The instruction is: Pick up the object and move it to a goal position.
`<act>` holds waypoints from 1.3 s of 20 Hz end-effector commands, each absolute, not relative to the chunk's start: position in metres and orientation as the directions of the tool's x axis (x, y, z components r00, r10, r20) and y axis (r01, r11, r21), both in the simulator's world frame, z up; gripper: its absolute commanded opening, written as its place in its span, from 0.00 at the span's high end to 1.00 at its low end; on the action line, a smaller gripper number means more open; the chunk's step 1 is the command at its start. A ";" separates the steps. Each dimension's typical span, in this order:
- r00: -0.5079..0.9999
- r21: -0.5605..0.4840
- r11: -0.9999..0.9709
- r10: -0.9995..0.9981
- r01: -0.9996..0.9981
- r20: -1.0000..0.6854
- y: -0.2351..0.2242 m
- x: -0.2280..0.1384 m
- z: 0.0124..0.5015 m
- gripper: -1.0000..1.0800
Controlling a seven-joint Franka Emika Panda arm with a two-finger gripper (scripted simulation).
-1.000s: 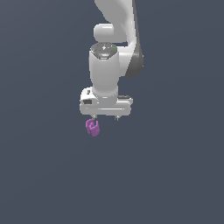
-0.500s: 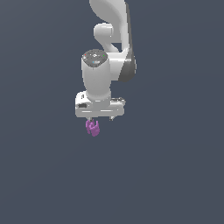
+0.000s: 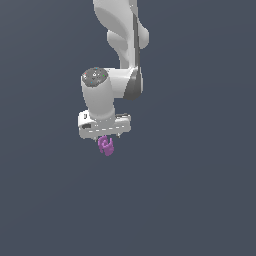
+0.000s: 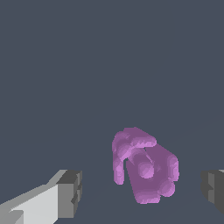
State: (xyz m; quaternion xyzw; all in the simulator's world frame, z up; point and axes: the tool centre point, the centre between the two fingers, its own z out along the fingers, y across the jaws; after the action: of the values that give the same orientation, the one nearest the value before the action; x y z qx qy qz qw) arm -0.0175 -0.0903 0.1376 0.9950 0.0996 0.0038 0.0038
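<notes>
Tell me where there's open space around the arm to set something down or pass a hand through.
Bare grey surface lies on every side of the purple piece, out to both edges of the exterior view. The only crowded spot is under the end effector, where the piece sits between its open fingers, touching neither.
</notes>
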 end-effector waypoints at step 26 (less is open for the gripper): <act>0.964 0.000 -0.964 0.265 0.265 0.000 -0.109 -0.029 0.073 0.04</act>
State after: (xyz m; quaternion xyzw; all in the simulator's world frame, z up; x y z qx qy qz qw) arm -0.0293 -0.1086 0.0770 0.9911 0.1334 -0.0006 -0.0002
